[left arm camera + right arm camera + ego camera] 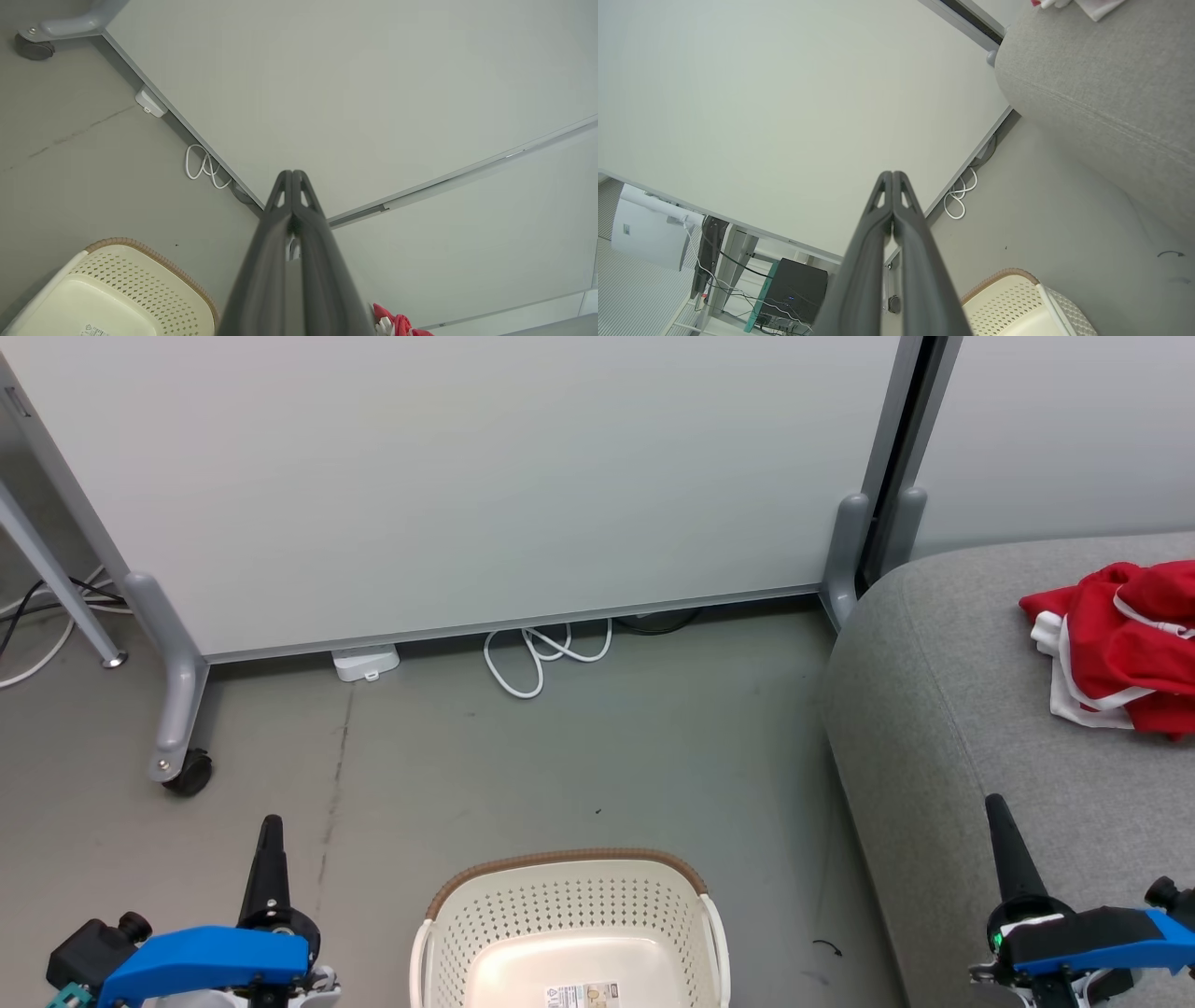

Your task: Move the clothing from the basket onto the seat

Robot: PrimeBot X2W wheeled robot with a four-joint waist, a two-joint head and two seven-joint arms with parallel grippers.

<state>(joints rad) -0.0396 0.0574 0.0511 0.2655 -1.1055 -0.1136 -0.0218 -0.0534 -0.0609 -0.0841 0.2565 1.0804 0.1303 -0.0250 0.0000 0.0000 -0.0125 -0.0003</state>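
The cream basket [569,933] with a brown rim stands on the floor at the bottom centre; its inside holds no garment and a barcode sticker shows on its bottom. It also appears in the left wrist view [117,294] and the right wrist view [1017,303]. The red clothing [1120,644] with white trim lies bunched on the grey seat [962,709] at the right; a scrap of red clothing [397,323] shows by my fingers. My left gripper [271,831] is shut and empty, left of the basket. My right gripper [997,812] is shut and empty, over the seat's front part.
A pale partition panel [467,476] on a castor [189,772] blocks the far side. A coiled white cable [541,658] and a small white box [366,663] lie at its foot. Grey floor [560,756] lies between basket and panel. A table leg [56,579] stands far left.
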